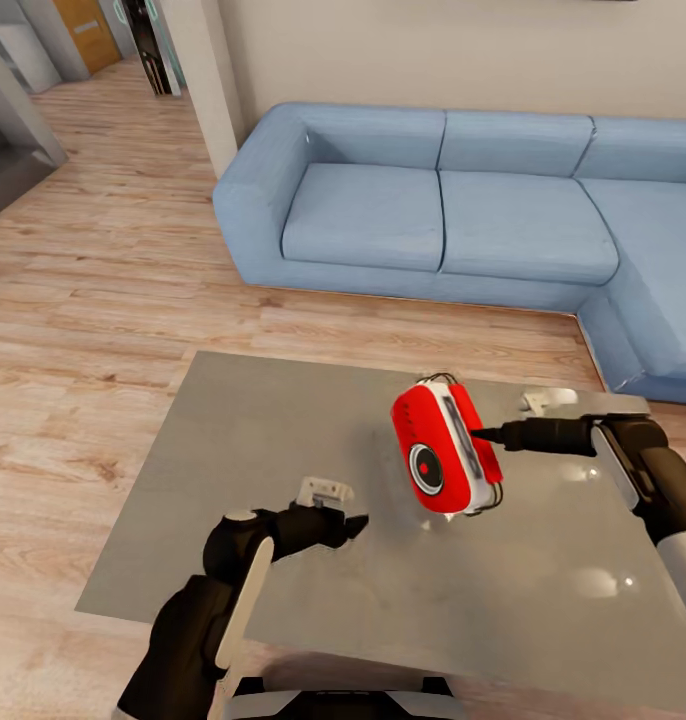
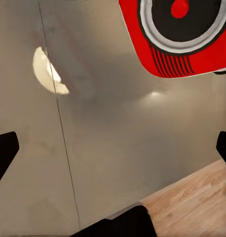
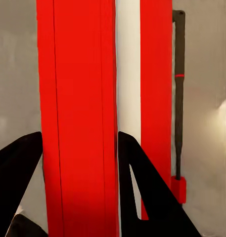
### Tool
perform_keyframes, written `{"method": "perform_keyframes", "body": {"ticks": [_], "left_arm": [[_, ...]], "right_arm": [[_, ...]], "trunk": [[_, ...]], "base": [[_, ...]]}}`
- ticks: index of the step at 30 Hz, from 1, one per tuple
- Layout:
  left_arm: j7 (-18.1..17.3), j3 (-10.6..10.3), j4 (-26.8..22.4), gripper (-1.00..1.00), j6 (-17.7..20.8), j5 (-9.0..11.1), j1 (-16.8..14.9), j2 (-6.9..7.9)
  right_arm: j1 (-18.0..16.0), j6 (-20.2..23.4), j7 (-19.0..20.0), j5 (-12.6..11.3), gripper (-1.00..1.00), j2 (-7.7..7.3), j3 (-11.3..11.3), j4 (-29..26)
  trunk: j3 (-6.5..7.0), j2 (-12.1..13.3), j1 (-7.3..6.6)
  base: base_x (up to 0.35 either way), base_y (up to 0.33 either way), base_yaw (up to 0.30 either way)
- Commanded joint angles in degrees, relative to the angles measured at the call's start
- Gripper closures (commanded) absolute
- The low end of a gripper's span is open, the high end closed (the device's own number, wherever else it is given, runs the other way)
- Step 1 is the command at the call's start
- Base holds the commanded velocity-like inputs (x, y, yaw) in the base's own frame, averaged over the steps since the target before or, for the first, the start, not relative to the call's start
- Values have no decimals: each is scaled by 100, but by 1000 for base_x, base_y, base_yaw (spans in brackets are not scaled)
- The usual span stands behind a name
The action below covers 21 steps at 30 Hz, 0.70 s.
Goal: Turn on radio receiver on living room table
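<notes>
**Radio held up off the table, its dial turned toward the free arm**

Light wood planks and a long blue sofa (image 1: 463, 210) frame the head view, with the grey table (image 1: 263, 440) stretching across the foreground. Above the table's glossy top the red radio (image 1: 445, 447) sits tilted, apparently raised clear of the surface, its round dial facing forward and down toward the robot. The right gripper (image 1: 488, 436) reaches in from the side and meets the radio's edge, which seems to be what keeps it raised and angled. The left gripper (image 1: 351, 525) hovers low over the table, near the radio but apart from it, pointing toward the dial face. That arrangement reads as one arm steadying the radio so the other can press its control.

From the left wrist, the table top (image 2: 113, 148) lies below with a pale lamp reflection on it, and a strip of wood floor shows past its edge. The radio's face (image 2: 187, 39) sits ahead at the frame's edge, showing the dark dial ring and speaker slots. The gripper's two dark fingertips (image 2: 4, 150) stand wide apart with nothing between them, so the left gripper (image 2: 113, 153) is spread and ready.

From the right wrist, the radio's side (image 3: 78, 113) runs as a red band with white trim, and its thin handle (image 3: 179, 98) lies beside it. The right gripper (image 3: 80, 173) has a dark finger on each side of the red body, pinching it.
</notes>
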Motion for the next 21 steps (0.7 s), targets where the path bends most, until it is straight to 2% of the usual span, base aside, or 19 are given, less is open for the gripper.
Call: {"method": "perform_keyframes", "body": {"ticks": [1,4,9,13,21], "left_arm": [[-2,-3,-9,-100,73,57,-42,0],[-1,-10,-21,-100,175,370,-163,0],[14,-23,1,-100,322,677,-456,0],[13,-25,63,-100,346,727,-584,0],[11,-28,97,-100,347,753,-646,0]], "right_arm": [[-2,24,12,41,100,11,-2,-3],[50,-7,30,210,100,24,0,2],[184,-217,56,255,100,28,0,4],[203,-260,171,258,100,29,0,4],[212,-279,512,259,100,21,1,4]], "trunk": [[0,0,0],[0,0,0],[0,0,0],[0,0,0],[0,0,0]], "base": [[0,0,0],[0,0,0],[0,0,0],[0,0,0],[0,0,0]]}}
